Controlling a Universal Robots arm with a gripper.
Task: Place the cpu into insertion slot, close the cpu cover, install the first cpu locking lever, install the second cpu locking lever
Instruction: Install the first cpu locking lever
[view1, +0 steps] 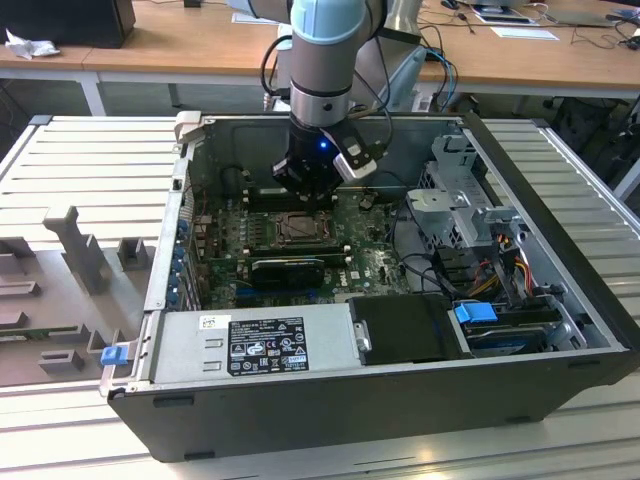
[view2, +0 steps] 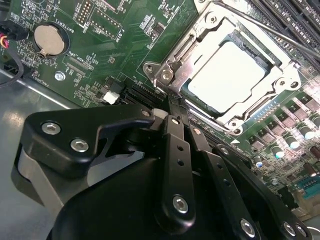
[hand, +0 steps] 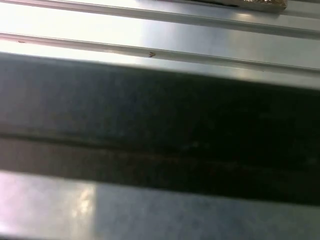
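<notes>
The cpu (view2: 225, 70), a flat square chip with a silver top, lies in the insertion slot (view1: 298, 228) on the green motherboard. The cpu cover (view2: 197, 40), a thin silver frame, lies down flat around it. A thin metal locking lever (view2: 280, 35) runs along one side of the socket; whether it is latched I cannot tell. My gripper (view2: 172, 106) is shut with nothing between its black fingers (view2: 177, 150), its tip right at the cover's corner beside a screw. In the exterior view the gripper (view1: 303, 195) hangs just behind the socket inside the open case.
The case walls (view1: 175, 230) box in the board. A power supply (view1: 250, 340) lies at the front, a drive cage (view1: 460, 200) to the exterior view's right, a black graphics card (view1: 290, 270) in front of the socket. Memory slots (view2: 292, 15) and a coin battery (view2: 49, 39) flank the socket.
</notes>
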